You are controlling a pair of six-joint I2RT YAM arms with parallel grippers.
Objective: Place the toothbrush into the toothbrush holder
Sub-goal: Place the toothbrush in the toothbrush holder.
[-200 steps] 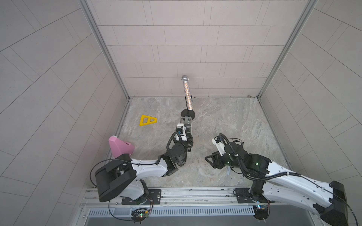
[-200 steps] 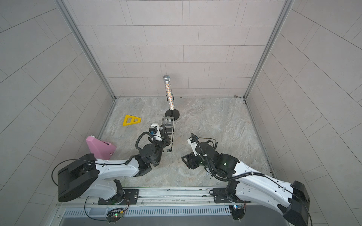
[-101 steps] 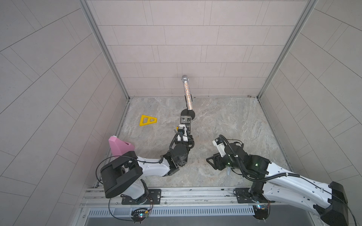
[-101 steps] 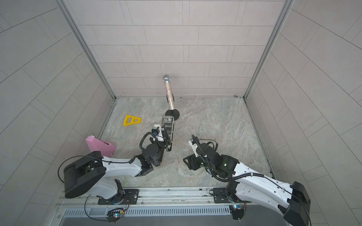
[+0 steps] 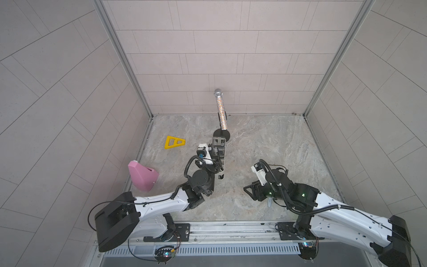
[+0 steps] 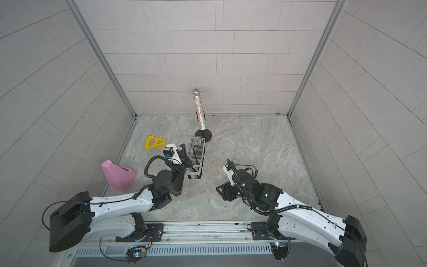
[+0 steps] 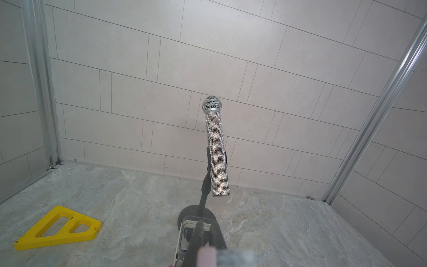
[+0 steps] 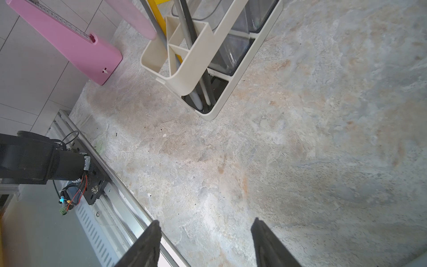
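Left jaws, closed, hang over the toothbrush holder [image 8: 196, 67].

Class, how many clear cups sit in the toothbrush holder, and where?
2. One clear cup sits in the middle section of the toothbrush holder, the other in the end section beside the microphone stand. None seems hidden.
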